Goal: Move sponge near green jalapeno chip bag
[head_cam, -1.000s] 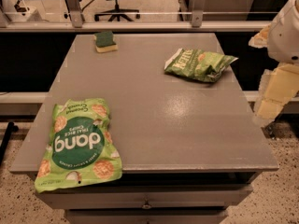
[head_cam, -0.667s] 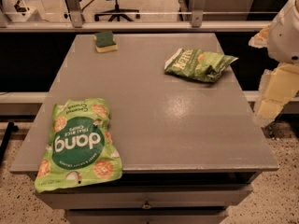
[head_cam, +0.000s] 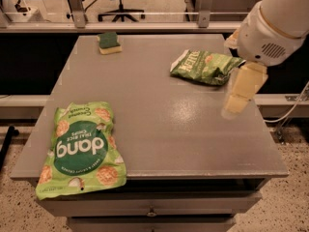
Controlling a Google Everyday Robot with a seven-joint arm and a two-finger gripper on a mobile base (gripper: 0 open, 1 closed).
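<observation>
While the sponge (head_cam: 109,42) lay ungrasped at the worktop's (head_cam: 159,129) far-left corner, the gripper (head_cam: 241,93) was held beside the green jalapeno chip bag (head_cam: 205,66), the reach already begun. The gripper was open.

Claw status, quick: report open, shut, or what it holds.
Claw: above the right side of the table, beside the dark green chip bag; open. Sponge lies at the far left corner.
</observation>
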